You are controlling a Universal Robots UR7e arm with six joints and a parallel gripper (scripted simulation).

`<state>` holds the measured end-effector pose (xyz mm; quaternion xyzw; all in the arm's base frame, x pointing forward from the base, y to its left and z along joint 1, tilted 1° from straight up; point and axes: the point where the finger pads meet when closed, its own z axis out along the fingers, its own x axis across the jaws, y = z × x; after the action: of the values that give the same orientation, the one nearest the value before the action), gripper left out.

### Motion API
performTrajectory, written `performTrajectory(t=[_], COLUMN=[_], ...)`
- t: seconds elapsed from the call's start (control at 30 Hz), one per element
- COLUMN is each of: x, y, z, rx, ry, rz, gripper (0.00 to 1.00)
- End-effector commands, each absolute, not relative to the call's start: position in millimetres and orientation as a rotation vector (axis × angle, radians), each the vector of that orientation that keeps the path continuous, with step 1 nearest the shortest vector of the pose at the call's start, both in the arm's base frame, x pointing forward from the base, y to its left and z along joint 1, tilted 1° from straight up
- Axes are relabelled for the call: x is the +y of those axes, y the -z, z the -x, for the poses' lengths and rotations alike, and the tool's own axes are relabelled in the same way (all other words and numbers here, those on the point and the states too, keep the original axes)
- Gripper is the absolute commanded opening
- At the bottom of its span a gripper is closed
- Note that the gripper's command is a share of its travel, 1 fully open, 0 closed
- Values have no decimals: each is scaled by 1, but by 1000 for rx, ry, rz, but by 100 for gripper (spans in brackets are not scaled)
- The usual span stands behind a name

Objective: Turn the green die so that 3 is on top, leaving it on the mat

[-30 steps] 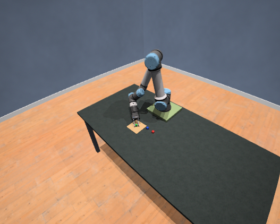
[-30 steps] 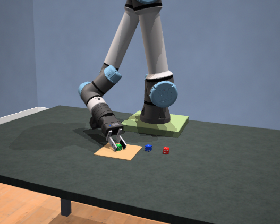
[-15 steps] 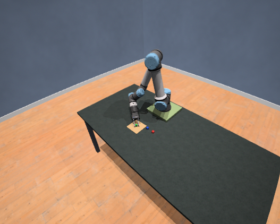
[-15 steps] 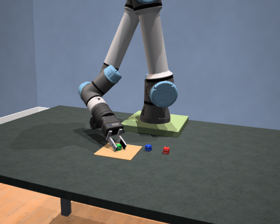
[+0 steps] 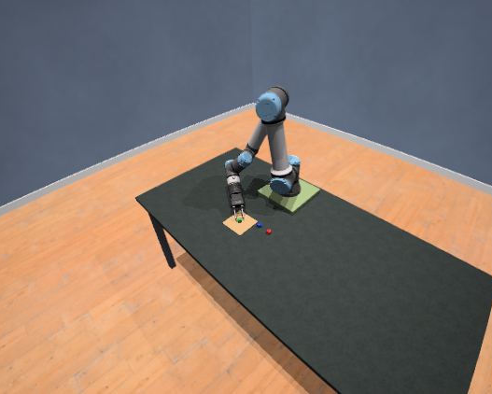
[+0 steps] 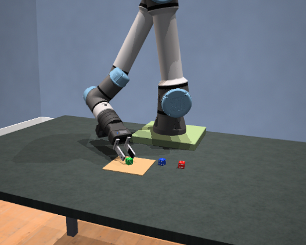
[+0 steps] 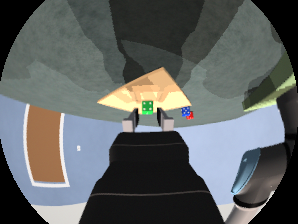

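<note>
The green die (image 6: 129,161) lies flat on the tan mat (image 6: 129,166), near the mat's middle. It also shows in the top view (image 5: 239,219) and in the wrist view (image 7: 147,107). My gripper (image 6: 127,155) is open, tilted low over the mat, its two fingers standing just behind and to either side of the die, with a gap visible in the wrist view (image 7: 147,121). The die's top number is too small to read. The blue die (image 6: 162,162) and the red die (image 6: 181,164) rest on the table to the right of the mat.
The arm's light green base plate (image 6: 171,136) stands behind the mat. The table's near edge (image 6: 105,220) runs across the front. The blue die lies close to the mat's right edge.
</note>
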<state>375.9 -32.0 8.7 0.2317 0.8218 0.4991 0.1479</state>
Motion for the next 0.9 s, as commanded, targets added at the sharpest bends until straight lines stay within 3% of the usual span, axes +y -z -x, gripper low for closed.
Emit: performTrajectory(t=[0.0, 0.87], x=[-47, -53], y=[-18, -64], z=[-366, -362], rx=[2363, 2363], ry=[-1436, -1436], rz=[-665, -665], gripper=[70, 70])
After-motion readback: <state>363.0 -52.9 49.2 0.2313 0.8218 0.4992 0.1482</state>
